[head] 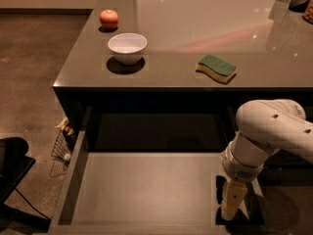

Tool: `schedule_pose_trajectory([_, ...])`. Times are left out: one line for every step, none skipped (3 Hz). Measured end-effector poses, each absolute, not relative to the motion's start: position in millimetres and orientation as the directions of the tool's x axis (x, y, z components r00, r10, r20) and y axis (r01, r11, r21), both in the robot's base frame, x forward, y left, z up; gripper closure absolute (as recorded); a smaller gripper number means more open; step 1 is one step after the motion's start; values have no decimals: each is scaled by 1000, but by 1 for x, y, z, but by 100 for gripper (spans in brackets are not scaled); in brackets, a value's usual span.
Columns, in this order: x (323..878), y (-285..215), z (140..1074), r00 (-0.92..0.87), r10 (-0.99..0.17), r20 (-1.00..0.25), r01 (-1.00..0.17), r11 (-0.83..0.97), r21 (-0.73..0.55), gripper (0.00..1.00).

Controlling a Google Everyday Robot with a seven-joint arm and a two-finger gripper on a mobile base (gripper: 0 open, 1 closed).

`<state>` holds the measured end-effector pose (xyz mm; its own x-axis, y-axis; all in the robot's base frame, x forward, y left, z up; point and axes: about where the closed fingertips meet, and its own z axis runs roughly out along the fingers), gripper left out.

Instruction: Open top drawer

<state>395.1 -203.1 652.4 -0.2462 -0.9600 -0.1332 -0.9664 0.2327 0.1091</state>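
The top drawer [146, 190] is pulled far out from under the counter, and its plain grey inside holds nothing. Its front and handle lie at the bottom edge of the view, out of sight. My white arm comes in from the right. My gripper [231, 205] hangs down at the drawer's front right corner, by the right side wall.
The grey counter [166, 58] above holds a red apple [109, 18], a white bowl [127, 47] and a green and yellow sponge [216, 68]. A wire basket [62, 142] stands on the floor left of the drawer. A black object [12, 165] is at the lower left.
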Motion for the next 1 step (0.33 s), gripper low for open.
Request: schedule_pose_trajectory([395, -203, 652, -246, -960, -133, -966, 233, 109, 0])
